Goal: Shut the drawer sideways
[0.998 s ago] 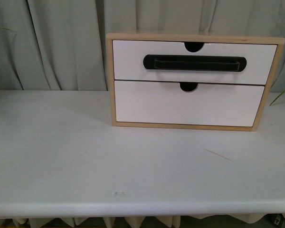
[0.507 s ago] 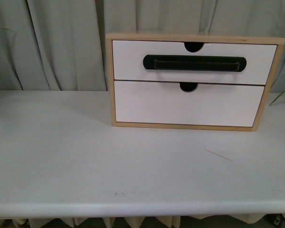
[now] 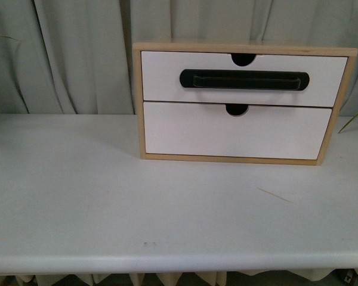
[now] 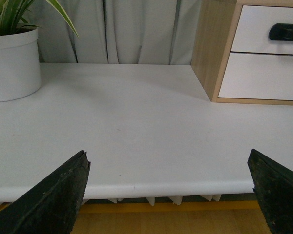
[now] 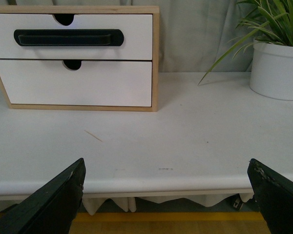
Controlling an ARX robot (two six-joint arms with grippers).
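Nothing has moved: the drawer (image 3: pixel 244 78) sits flush in its cabinet (image 3: pixel 139 107). Both end effectors, left (image 4: pixel 171 192) and right (image 5: pixel 168 195), hang spread wide over the surface (image 3: pixel 167 208).

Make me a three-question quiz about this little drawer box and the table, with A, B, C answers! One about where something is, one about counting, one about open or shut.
1. Where is the drawer with the black handle?
A. Above the plain drawer
B. Below the plain drawer
C. On the table beside the box

2. How many white plant pots show across the two wrist views?
A. None
B. Two
C. Five

3. How do the jaws of the left gripper stand?
A. Shut on the handle
B. Shut on a pot
C. Open, holding nothing

Answers:
1. A: the front view shows the handled front on top.
2. B: one pot in the left wrist view, another pot in the right wrist view.
3. C: the jaws stand wide apart over the table.
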